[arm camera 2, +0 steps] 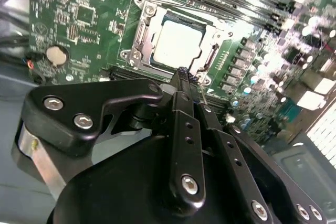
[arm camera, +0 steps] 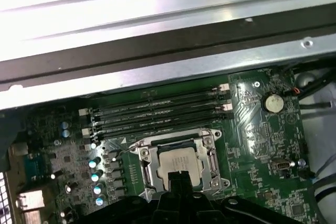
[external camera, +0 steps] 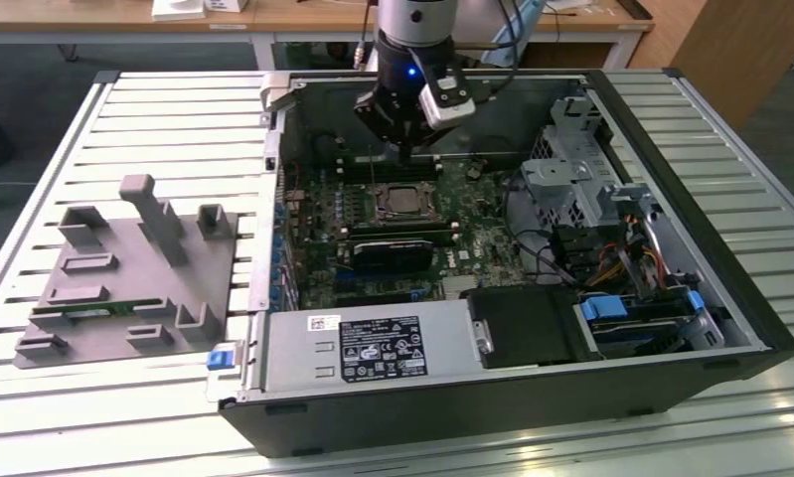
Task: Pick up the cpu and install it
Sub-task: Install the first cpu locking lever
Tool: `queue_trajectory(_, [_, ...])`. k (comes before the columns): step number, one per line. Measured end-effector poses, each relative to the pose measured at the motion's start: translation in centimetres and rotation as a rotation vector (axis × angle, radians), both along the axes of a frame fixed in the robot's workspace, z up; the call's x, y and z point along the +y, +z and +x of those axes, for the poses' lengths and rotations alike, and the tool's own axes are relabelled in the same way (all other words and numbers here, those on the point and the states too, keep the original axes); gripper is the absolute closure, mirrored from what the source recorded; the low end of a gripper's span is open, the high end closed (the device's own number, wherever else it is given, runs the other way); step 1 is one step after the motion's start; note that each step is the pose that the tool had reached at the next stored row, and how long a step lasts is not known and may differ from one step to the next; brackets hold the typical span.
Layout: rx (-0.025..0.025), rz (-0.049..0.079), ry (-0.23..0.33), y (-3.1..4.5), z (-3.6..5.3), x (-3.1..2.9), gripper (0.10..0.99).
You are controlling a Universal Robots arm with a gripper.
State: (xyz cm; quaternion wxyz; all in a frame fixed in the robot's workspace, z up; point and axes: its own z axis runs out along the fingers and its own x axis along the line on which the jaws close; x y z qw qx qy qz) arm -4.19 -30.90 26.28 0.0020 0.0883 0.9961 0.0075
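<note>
Inside its socket [arm camera 2: 173,43], seated cpu [arm camera 2: 177,42].

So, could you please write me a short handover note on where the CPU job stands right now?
Hand: fingers together, pinching nothing, hovering just above the motherboard inside the open computer case.
CPU: lies flat in its socket, silver top up, as both wrist views show; in the exterior view it sits below the arm.
Done: the chip is placed in the socket and the hand has no hold on it.
Left: I cannot tell from these views whether the socket's retaining frame is latched over the chip, so check that.
Grey fixture tray sits on the table at the exterior view's left.
</note>
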Motion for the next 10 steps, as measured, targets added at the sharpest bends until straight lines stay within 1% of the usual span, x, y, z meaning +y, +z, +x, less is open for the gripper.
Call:
queue_trajectory(7, [0.0000, 0.000, 0.128, -0.09, 0.00, 0.00, 0.980])
queue_trajectory(9, [0.0000, 0.000, 0.150, -0.14, -0.13, 0.00, 0.980])
queue_trajectory(10, [0.0001, 0.000, 0.152, -0.15, -0.41, 0.00, 0.980])
